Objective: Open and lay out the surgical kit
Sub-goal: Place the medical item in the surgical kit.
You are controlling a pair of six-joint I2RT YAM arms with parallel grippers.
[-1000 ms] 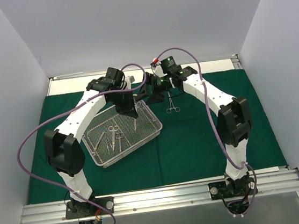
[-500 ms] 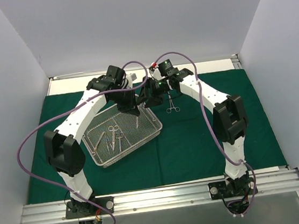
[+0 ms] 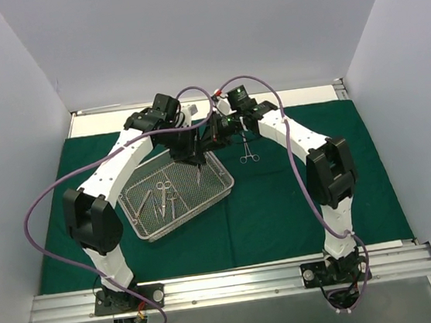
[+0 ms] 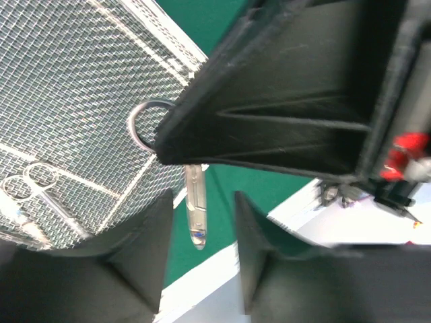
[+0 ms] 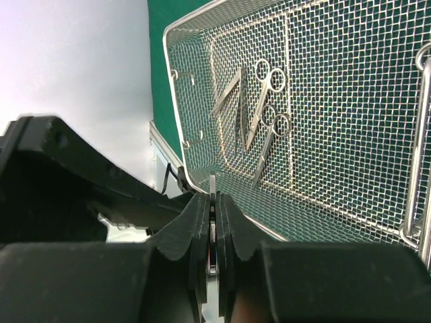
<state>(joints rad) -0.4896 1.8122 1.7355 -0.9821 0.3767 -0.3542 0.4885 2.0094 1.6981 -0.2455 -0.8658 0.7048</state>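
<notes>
Wire-mesh tray (image 3: 193,213): silver, rectangular, woven grid, on dark green cloth drape (image 3: 298,199). Over tray's far corner, my right gripper (image 5: 213,202) pinches slim steel ring-handled instrument (image 4: 195,215). My left gripper (image 4: 201,205) spread, fingers flanking its straight end. Second ago: left clamped, right wide. Two scissor-handled instruments (image 5: 259,128) lie in tray. Another forceps (image 3: 247,152) on drape right of tray.

One wire-mesh tray (image 3: 193,204) is resting on one dark green cloth (image 3: 298,206). Five steel instruments (image 3: 160,199) are showing in all. Three are lying inside the tray: one V-shaped piece (image 5: 227,95) without rings and two ring-handled pieces (image 5: 261,101). One raised instrument (image 4: 195,215) is hanging above the tray's rim. One ring-handled clamp (image 3: 247,152) is lying on the cloth beside the tray. Two robot arms (image 3: 122,160) are leaning over the scene.
</notes>
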